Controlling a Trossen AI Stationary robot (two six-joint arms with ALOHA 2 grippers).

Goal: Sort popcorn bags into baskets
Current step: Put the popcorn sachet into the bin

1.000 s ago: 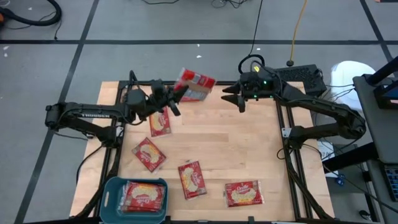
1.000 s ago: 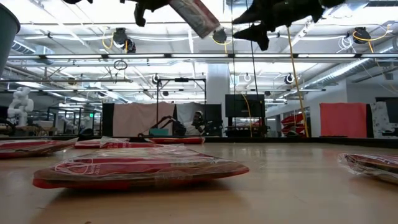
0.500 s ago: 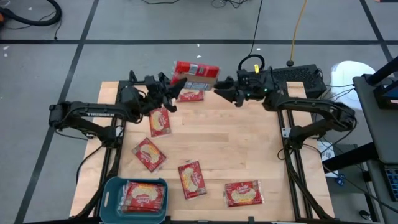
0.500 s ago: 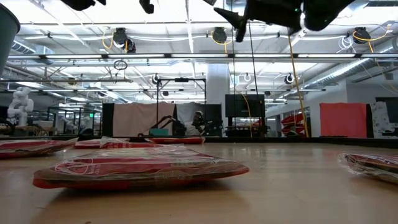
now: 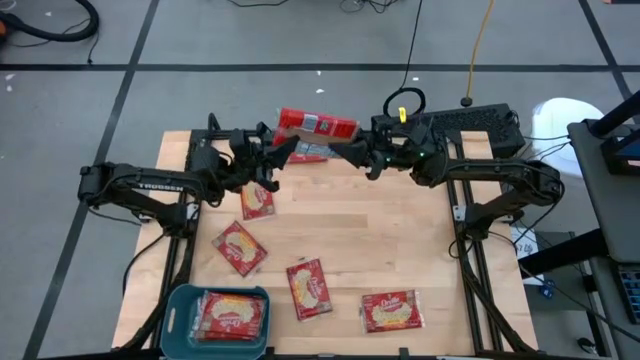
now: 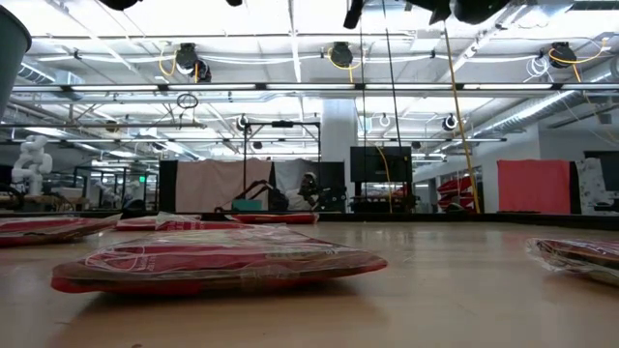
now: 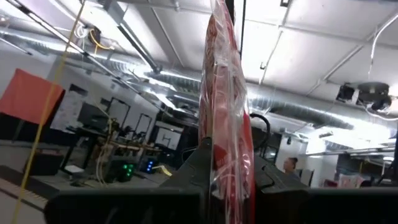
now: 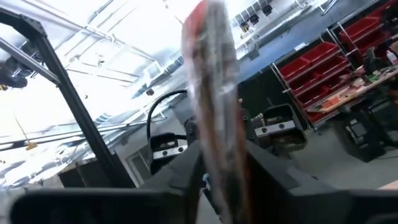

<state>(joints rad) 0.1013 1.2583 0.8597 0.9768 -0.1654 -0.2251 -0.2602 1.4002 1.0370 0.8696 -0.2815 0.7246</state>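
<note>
The left robot arm held one popcorn bag (image 5: 316, 124) in the air above the far edge of the bench (image 5: 350, 225) as the right arm closed on it. From overhead, the left tool (image 5: 277, 152) gripped the packet's left end and the right tool (image 5: 352, 154) met its right end. The wrist cameras showed what the overhead could not: the left tool (image 7: 231, 171) had its fingers pinched tight on the packet (image 7: 225, 99), seen edge-on, and the right tool (image 8: 219, 163) had its fingers still closing around the same packet (image 8: 212, 93).

Five more packets lay flat on the bench, one (image 5: 308, 153) under the lifted one, with others (image 5: 231, 316) in the teal bin (image 5: 180, 300) at the near left corner. The table-height camera showed the nearest packet (image 6: 218, 257), others to its left and right, and the arms' undersides at the top edge.
</note>
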